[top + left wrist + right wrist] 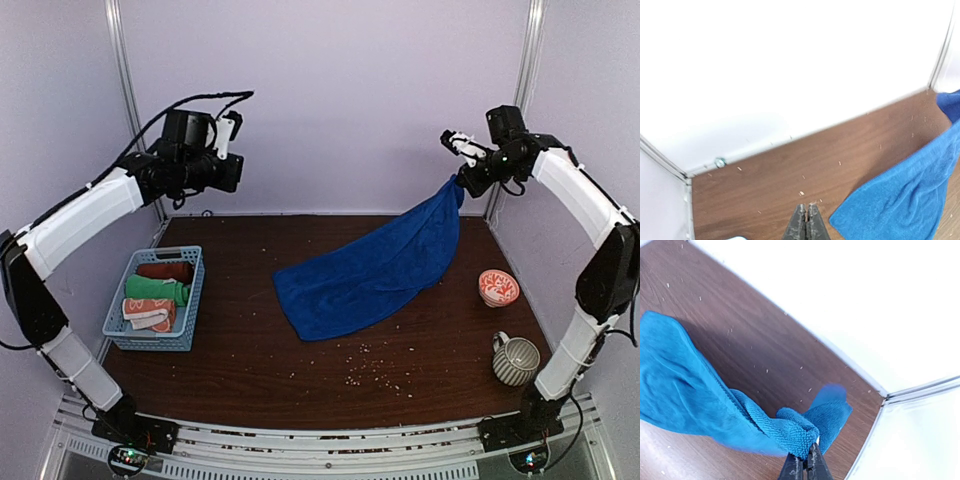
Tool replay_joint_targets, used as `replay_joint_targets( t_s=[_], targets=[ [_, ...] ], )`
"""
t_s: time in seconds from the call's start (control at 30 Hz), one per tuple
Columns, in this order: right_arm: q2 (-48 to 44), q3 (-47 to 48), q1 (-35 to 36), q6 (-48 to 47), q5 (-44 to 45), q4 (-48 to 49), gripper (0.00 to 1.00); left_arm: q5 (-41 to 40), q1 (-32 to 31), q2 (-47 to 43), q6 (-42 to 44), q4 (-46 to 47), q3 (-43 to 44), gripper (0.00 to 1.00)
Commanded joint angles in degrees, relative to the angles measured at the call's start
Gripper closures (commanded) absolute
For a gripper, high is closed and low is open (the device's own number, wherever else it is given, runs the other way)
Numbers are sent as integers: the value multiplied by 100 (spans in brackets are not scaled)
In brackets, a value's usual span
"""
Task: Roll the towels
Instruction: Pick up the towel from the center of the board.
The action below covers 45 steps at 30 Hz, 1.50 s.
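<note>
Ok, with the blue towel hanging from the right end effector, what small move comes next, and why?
Probably open the left end effector and lower it to grip the blue towel's free end: one corner is pinched high, the rest slopes onto the table, and the left end effector is shut on nothing.

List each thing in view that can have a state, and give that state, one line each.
blue towel: unrolled, one corner lifted, the rest on the table
right gripper: shut on the blue towel's corner
left gripper: shut, empty, raised
basket: holds three rolled towels
bowl: upright
mug: upright
</note>
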Motion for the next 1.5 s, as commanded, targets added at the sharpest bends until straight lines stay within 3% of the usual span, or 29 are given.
replay_joint_targets(
  t_s=[0.0,0.17,0.2,0.27,0.37,0.7,0.8,1.0,1.23,1.47],
  targets=[
    [-413,-233,-34,225,-164,-273,100,-252,34,-551,111,-100,-340,100],
    [-885,-832,-25,340,-516,-281,100,1130,38,-562,-55,-139,-1095,100],
    [-898,-945,-25,330,-489,-263,100,1349,32,-400,-193,-77,-1242,95],
    [-876,-1079,-25,314,-373,-181,100,1714,31,41,-543,137,-1419,70],
    [-731,-1134,-25,342,-338,-126,100,1694,39,893,-932,236,-1163,55],
    [-154,-747,-24,479,-612,-218,100,1134,-68,3360,-624,-342,589,49],
    [-29,-652,-26,512,-679,-220,100,1103,-110,3697,-556,-443,866,40],
    [137,-594,-25,532,-741,-210,100,642,-198,4159,-469,-627,1260,40],
    [207,-568,-25,517,-727,-210,100,607,-227,4747,-393,-1132,1642,49],
    [230,-563,-25,527,-692,-207,100,719,-220,4766,-309,-1535,1667,87]
  ],
)
